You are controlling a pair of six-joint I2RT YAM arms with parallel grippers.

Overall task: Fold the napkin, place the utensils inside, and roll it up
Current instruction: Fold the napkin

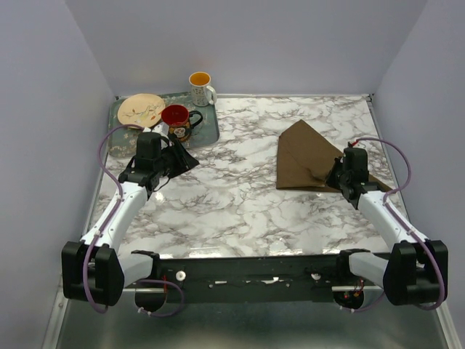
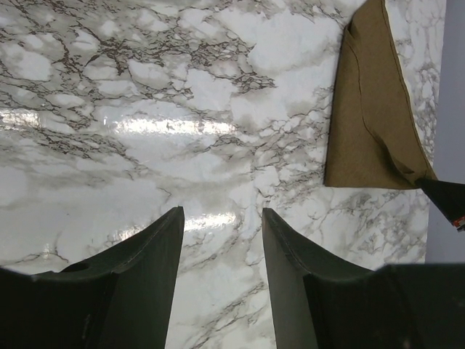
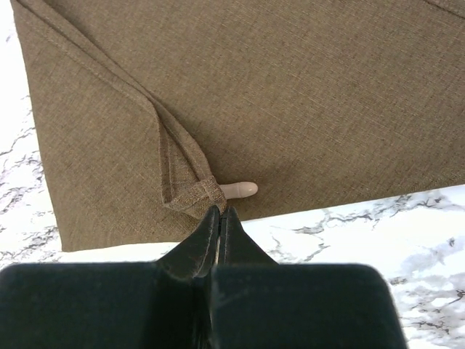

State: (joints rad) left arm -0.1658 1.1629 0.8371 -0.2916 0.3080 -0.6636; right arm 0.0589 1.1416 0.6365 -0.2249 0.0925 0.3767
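1. Napkin (image 1: 305, 156) lies folded on the marble table (image 1: 240, 203). One corner is doubled back onto the cloth at the napkin's near edge.
2. Spoon (image 3: 243, 190): only the pale handle tip shows, poking out from under that doubled-back corner. The bowl is hidden by the napkin.
3. Right gripper (image 3: 219, 212): jaws pressed together, tips touching the doubled corner. Cannot tell whether any cloth is caught between them.
4. Left gripper (image 2: 221, 218): jaws spread with nothing between them, over bare marble well left of the napkin.
5. Tray (image 1: 211, 131) with plate (image 1: 142, 109) and red mug (image 1: 176, 116) sits left of the napkin and farther back.
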